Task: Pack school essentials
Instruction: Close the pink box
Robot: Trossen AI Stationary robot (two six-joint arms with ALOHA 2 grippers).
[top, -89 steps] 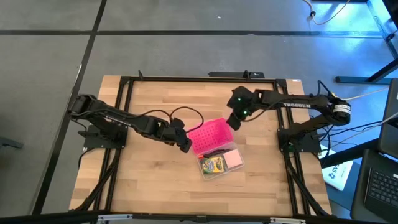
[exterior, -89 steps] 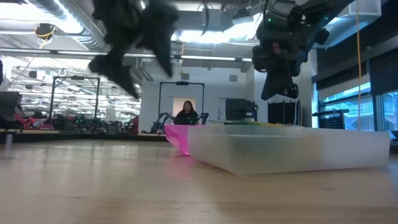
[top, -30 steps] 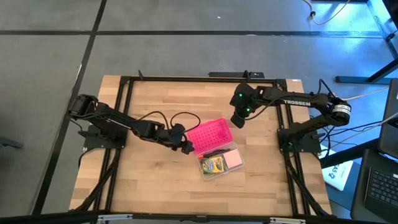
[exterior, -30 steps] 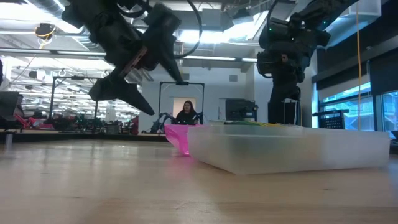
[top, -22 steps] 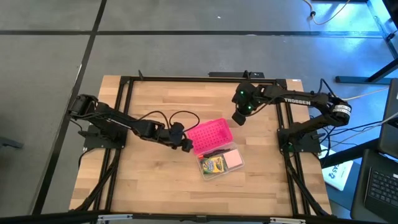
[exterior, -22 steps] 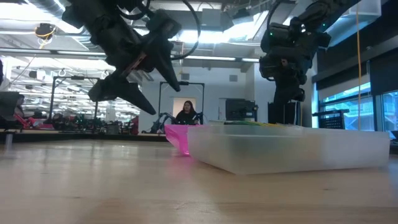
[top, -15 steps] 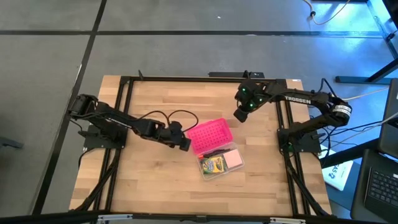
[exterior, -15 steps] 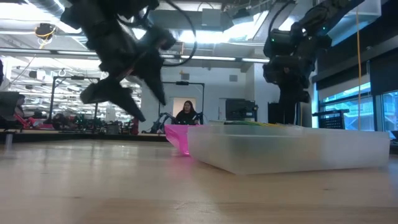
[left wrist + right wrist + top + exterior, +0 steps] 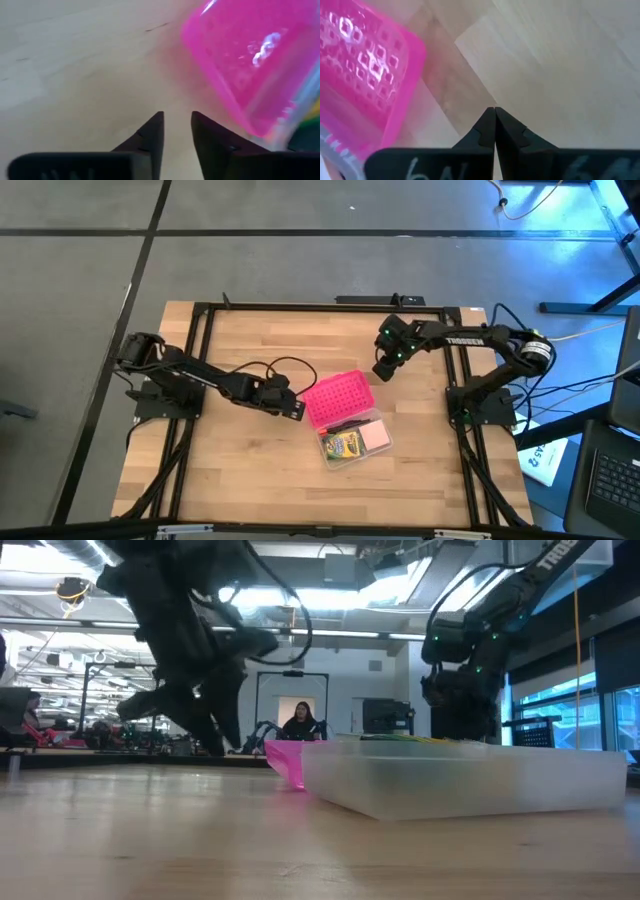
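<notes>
The clear case lies mid-table, its pink perforated lid swung open; the crayon box and sticky-note pad are seen inside. The left gripper, fingers slightly parted and empty, is held just beside the lid; the right gripper, pressed together, hangs near its far corner. The lid should probably be pushed gently from its free edge.

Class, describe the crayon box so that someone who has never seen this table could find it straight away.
Start at the wooden table and find the clear case near its middle, its pink perforated lid lying open beside it. The crayon box lies in the clear part, beside a pink sticky-note pad. It alone is green and yellow.
</notes>
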